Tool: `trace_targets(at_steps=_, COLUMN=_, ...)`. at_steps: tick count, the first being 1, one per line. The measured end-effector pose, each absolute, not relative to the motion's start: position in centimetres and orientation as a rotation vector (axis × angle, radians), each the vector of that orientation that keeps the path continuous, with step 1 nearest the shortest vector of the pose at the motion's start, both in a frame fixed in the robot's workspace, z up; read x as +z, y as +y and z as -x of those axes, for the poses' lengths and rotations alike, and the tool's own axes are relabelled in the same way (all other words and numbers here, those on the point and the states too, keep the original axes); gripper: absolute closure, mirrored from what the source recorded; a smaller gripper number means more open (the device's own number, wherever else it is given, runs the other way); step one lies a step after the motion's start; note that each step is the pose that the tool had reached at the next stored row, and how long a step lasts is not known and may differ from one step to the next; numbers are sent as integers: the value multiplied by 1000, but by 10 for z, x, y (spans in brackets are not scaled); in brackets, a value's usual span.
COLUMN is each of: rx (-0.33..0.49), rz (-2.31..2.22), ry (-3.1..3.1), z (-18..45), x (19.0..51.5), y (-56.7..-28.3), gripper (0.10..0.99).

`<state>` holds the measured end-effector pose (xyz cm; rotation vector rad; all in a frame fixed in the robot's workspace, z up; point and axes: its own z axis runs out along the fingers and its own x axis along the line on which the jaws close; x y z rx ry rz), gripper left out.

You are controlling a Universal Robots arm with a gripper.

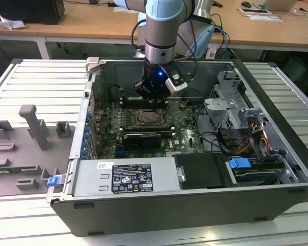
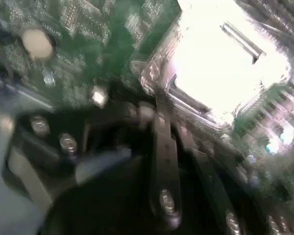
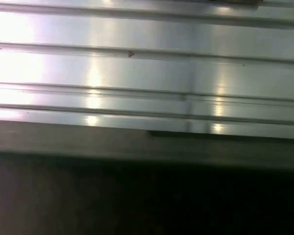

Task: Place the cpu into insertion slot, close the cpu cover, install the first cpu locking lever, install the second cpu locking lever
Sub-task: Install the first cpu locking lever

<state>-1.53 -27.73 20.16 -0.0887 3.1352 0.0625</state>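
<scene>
Inside the open computer case (image 1: 87, 154), my gripper (image 1: 154, 96) hangs low over the green motherboard (image 1: 182, 134). It is just behind the square insertion slot (image 1: 147, 117) as the exterior view shows it. The slot's grey metal rim frames a pale square middle. In the second wrist view the insertion slot (image 2: 220, 63) is washed out by bright glare, with metal frame edges around it and the gripper's dark body (image 2: 137, 191) close beside it. I cannot tell the cpu or the cpu cover apart in that glare. The locking levers are not distinguishable.
A black card (image 1: 141, 139) lies just in front of the slot. The labelled power supply box (image 1: 126, 177) fills the case's front, with a drive cage (image 1: 231, 110), cables (image 1: 210, 138) and a blue latch (image 1: 240, 164) at the exterior view's right. Grey fixtures (image 1: 33, 128) stand on the ribbed table (image 3: 137, 63).
</scene>
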Motion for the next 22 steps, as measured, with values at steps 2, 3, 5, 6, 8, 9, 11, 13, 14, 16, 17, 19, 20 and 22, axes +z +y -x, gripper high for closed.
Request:
trace_targets(at_steps=2, rx=62, rz=89, ry=3136, z=15, x=201, y=-278, gripper=980)
trace_targets(at_steps=3, rx=61, rz=89, ry=3136, z=15, x=201, y=-278, gripper=980)
trace_targets(at_steps=5, rx=62, rz=89, ry=3136, z=15, x=201, y=-277, gripper=980)
trace_targets(at_steps=6, rx=63, rz=89, ry=3135, z=15, x=203, y=-277, gripper=980)
trace_targets(at_steps=8, rx=62, rz=89, ry=3135, z=15, x=208, y=-277, gripper=980)
trace_targets(at_steps=9, rx=62, rz=89, ry=3135, z=15, x=211, y=-277, gripper=980)
trace_targets(at_steps=11, rx=62, rz=89, ry=3136, z=15, x=216, y=-277, gripper=980)
trace_targets(at_steps=13, rx=62, rz=89, ry=3135, z=15, x=216, y=-278, gripper=980)
trace_targets(at_steps=14, rx=62, rz=89, ry=3136, z=15, x=216, y=-279, gripper=980)
trace_targets(at_steps=16, rx=62, rz=89, ry=3136, z=15, x=216, y=-280, gripper=980)
trace_targets(at_steps=17, rx=62, rz=89, ry=3135, z=15, x=216, y=-281, gripper=980)
trace_targets(at_steps=19, rx=62, rz=89, ry=3135, z=15, x=216, y=-282, gripper=980)
trace_targets(at_steps=20, rx=62, rz=89, ry=3135, z=15, x=216, y=-282, gripper=980)
trace_targets(at_steps=22, rx=62, rz=89, ry=3135, z=15, x=216, y=-283, gripper=980)
